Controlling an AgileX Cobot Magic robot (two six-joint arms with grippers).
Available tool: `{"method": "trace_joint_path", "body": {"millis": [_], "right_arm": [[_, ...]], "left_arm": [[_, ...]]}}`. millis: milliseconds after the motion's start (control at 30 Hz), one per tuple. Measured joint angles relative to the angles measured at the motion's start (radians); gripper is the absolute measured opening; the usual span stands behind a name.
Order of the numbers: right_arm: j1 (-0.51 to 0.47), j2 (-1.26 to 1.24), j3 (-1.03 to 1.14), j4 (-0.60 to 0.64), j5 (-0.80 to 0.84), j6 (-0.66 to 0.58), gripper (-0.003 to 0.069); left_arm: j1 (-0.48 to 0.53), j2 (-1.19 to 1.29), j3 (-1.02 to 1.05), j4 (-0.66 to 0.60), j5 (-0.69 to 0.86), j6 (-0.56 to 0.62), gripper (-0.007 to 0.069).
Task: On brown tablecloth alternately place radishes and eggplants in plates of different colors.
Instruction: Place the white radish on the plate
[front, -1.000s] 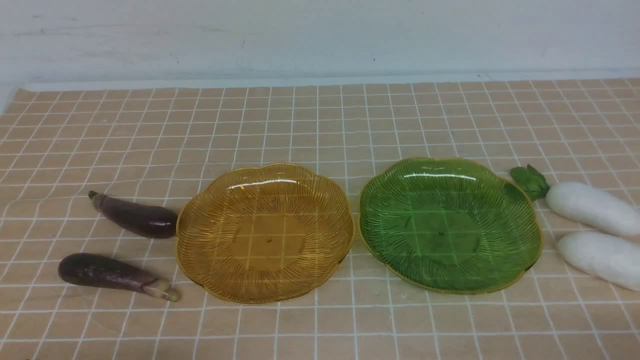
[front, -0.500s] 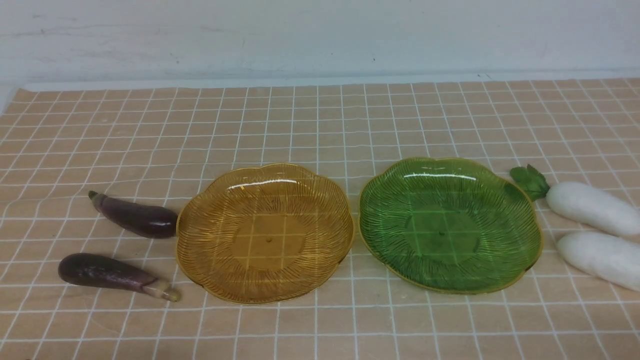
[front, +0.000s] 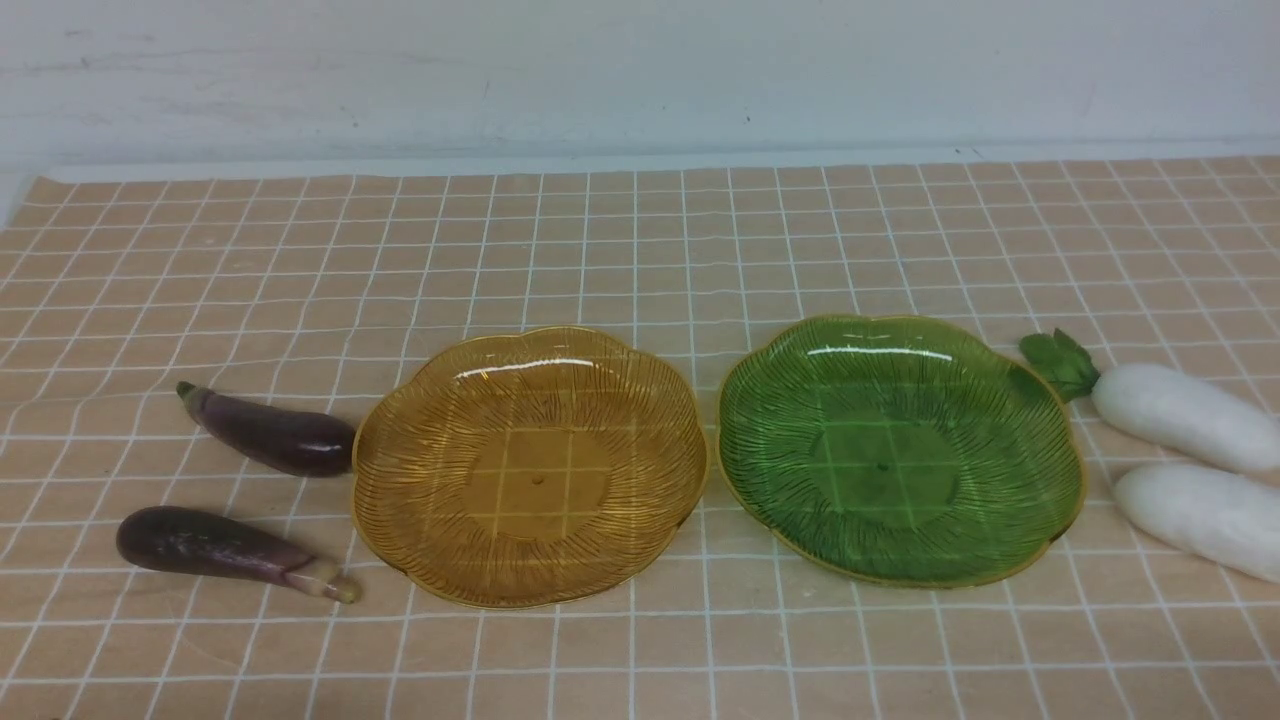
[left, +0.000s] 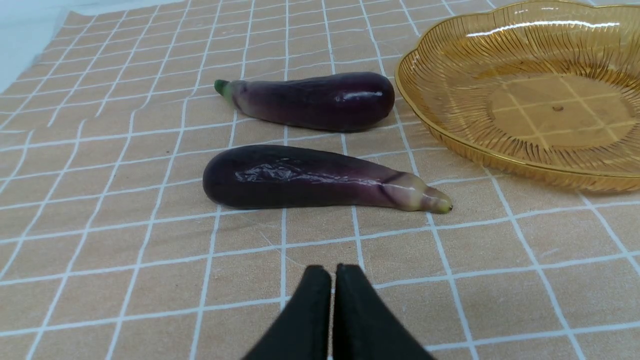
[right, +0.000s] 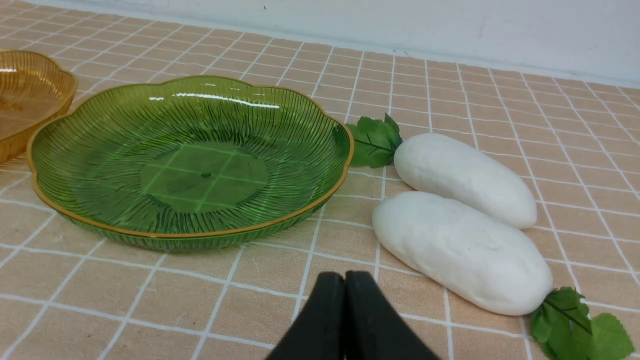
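1. Jaws: both sets pressed together and holding nothing. The left gripper (left: 332, 272) is over bare cloth, near the near eggplant (left: 320, 177). The right gripper (right: 344, 277) is well above the table, short of the near radish (right: 462, 250). Neither arm shows in the front view
2. Layout on the brown tablecloth (front: 640, 250): the amber plate (front: 530, 470) is left of the green plate (front: 900, 450), both are empty, and their rims almost meet. The two eggplants lie left of the amber plate. The far eggplant (front: 270, 435) has its blunt end right at the rim; can't tell if it touches. The two radishes lie right of the green plate. The far radish (front: 1185, 415) has its leaves just beside the rim
3. Risk: the jaws must spread before descent, or they'll shove the veg instead of straddling it
4. Risk: the radishes sit tight side by side, so a finger going between them likely rolls the other one
5. Risk: the near eggplant is glossy and tapered, so a pinch near the stem could squirt it out; go mid-body
6. Risk: the plates are light plastic, so a clip on the rim at drop-off would shift them
7. Diff vs earlier front frames: none, nothing in that view has moved
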Motion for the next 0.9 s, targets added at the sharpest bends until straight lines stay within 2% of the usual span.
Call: {"method": "trace_joint_path", "body": {"millis": [133,200,233,300,333,467,667,733,767,833,900], "right_arm": [[0.000,0.000,0.000,0.023,-0.001,0.013,-0.0015],[0.000,0.000,0.001,0.158,-0.013,0.073,-0.0015],[0.000,0.000,0.001,0.251,-0.022,0.117,-0.0015],[0.000,0.000,0.001,0.461,-0.040,0.233,-0.0015],[0.000,0.000,0.001,0.501,-0.043,0.242,-0.0015],[0.000,0.000,0.001,0.747,-0.063,0.307,-0.0015],[0.000,0.000,0.001,0.807,-0.121,0.276,-0.0015],[0.000,0.000,-0.010,0.802,-0.122,0.244,-0.0015],[0.000,0.000,-0.040,0.788,-0.112,0.189,-0.0015],[0.000,0.014,-0.152,0.733,-0.064,0.098,-0.0015],[0.000,0.048,-0.222,0.688,-0.018,0.057,-0.0015]], "left_arm": [[0.000,0.000,0.000,-0.053,0.000,-0.047,-0.0003],[0.000,0.000,0.000,-0.202,0.000,-0.157,-0.0003],[0.000,0.000,0.000,-0.257,0.000,-0.195,-0.0003],[0.000,0.000,0.000,-0.445,0.001,-0.316,-0.0003],[0.000,0.000,0.000,-0.463,0.001,-0.316,-0.0003],[0.000,0.000,0.000,-0.763,0.000,-0.458,-0.0003],[0.000,0.000,0.000,-0.882,-0.044,-0.454,-0.0003],[0.000,0.000,-0.016,-0.893,-0.042,-0.415,-0.0003],[0.000,0.000,-0.047,-0.894,-0.026,-0.370,-0.0003],[0.000,0.012,-0.115,-0.883,0.006,-0.300,-0.0003],[0.000,0.058,-0.190,-0.851,0.053,-0.251,-0.0003]]}}
